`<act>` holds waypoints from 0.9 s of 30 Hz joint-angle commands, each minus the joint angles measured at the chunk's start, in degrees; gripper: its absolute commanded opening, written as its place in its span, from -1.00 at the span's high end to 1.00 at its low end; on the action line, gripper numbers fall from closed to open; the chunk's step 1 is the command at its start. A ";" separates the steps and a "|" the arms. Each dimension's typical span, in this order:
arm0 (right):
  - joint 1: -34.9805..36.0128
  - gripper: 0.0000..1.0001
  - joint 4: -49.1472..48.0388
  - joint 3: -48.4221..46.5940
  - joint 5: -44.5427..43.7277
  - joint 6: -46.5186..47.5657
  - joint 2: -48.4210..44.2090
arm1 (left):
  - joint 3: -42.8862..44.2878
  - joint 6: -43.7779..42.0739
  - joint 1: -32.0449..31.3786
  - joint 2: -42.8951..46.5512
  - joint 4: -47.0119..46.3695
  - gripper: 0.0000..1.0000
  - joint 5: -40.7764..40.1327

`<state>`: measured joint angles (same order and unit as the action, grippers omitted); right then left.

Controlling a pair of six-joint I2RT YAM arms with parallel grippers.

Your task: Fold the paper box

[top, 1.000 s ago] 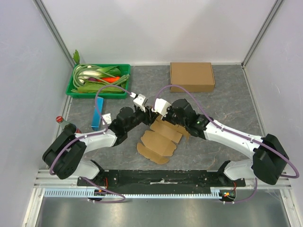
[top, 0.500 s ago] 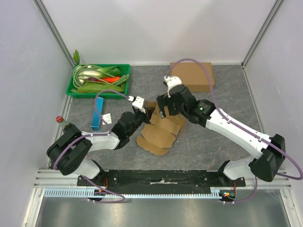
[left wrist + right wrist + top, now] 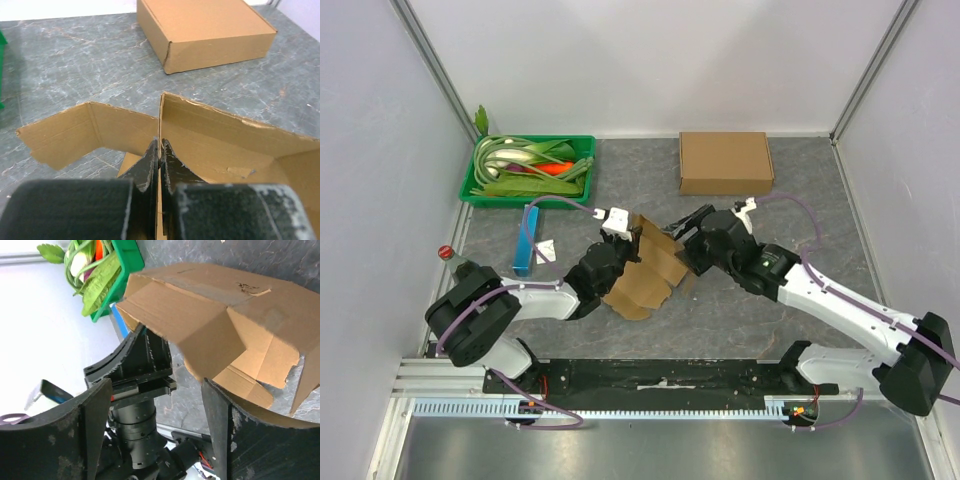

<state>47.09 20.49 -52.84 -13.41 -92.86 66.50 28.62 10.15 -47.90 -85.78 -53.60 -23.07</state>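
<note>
The paper box is a brown cardboard blank, partly raised from the table, with its walls and flaps standing up. My left gripper is shut on the upper edge of one upright wall; in the left wrist view that wall runs between the closed fingers. My right gripper is at the box's right side, open. In the right wrist view the box sits just beyond the spread right gripper, with one fingertip touching a lower flap.
A closed brown cardboard box lies at the back right, also in the left wrist view. A green tray of vegetables stands at the back left. A blue block and a red-capped object lie left of my left arm.
My left gripper has shut on the box wall. My right gripper let go, opened, swung back and rose at the box's right side.
</note>
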 commanded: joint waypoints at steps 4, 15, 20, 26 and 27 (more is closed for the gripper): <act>0.37 -0.82 10.46 -8.36 -6.21 -3.63 -5.41 | 4.16 -0.67 -1.31 0.87 6.56 0.96 -13.48; 1.25 -0.46 -7.83 -0.42 -6.98 -23.93 1.59 | 4.60 3.91 -5.18 0.88 7.03 0.96 -20.79; -0.50 -0.41 -12.40 0.10 -6.71 -27.29 6.79 | 4.16 4.17 -6.85 0.87 5.27 0.96 -21.75; -2.62 -0.18 -14.86 -0.25 -7.16 -29.48 10.83 | 3.55 4.70 -7.38 0.96 4.21 0.96 -21.93; -2.71 -0.13 -14.78 -0.33 -7.42 -29.83 11.28 | 3.46 4.79 -7.47 0.96 4.04 0.96 -21.84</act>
<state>45.04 9.37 -52.86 -18.11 -112.95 75.90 31.99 12.60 -54.89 -85.97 -45.36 -41.95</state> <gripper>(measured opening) 0.602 0.033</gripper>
